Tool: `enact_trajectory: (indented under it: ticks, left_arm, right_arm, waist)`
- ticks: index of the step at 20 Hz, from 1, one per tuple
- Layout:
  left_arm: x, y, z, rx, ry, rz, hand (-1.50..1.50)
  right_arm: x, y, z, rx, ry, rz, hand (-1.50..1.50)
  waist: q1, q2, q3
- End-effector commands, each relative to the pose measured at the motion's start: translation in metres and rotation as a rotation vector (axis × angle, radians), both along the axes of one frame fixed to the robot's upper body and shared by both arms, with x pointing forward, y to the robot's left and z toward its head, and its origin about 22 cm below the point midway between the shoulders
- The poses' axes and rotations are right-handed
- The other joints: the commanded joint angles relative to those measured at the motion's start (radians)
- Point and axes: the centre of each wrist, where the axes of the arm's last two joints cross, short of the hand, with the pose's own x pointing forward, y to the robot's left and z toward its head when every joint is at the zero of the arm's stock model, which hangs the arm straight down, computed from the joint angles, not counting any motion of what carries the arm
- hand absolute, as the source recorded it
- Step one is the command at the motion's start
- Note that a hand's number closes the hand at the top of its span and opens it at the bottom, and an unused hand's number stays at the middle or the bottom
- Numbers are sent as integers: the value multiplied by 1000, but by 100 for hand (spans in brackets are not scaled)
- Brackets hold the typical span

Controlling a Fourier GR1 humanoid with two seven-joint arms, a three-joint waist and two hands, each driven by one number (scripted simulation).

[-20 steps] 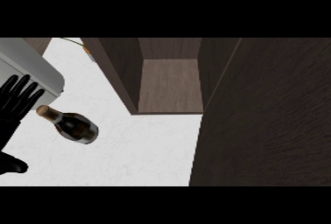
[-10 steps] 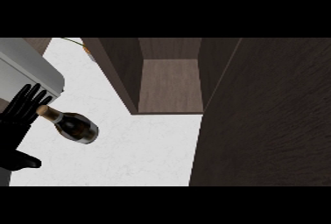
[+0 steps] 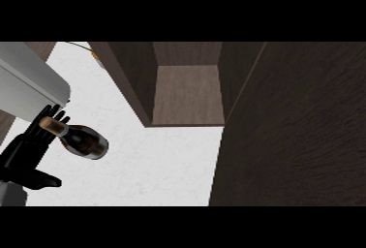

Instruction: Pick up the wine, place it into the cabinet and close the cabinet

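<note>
Here the wine (image 3: 84,140) sits on white counter (image 3: 159,167); left robot hand (image 3: 25,151) spread, empty, beside it.

The left hand (image 3: 25,154) shows at the lower left corner, fingers (image 3: 37,135) straight and reaching behind the neck of the wine bottle (image 3: 85,141) on the white desk (image 3: 164,160). Beyond, the cabinet (image 3: 187,92) is open, with its dark door (image 3: 293,135) at the right.
</note>
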Motion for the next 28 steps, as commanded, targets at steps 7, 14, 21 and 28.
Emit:
enact_trajectory:
  ticks: [7,14,21,28]
  left_arm:
    - [5,5,-35,9,49,9,-150]
    - [9,-3,-63,-52,103,14,-150]
    - [11,-7,-71,-74,102,16,-150]
    - [22,-11,-67,-75,87,-15,-150]
  right_arm:
    - [-36,-4,2,20,-2,69,-150]
    - [-17,3,8,7,-25,81,-150]
    - [-17,3,11,13,-10,81,-150]
    - [-16,1,10,0,-1,70,-150]
  waist:
    - [-3,-1,0]
    - [-8,3,-1]
    - [-17,5,-3]
    - [-20,6,-3]
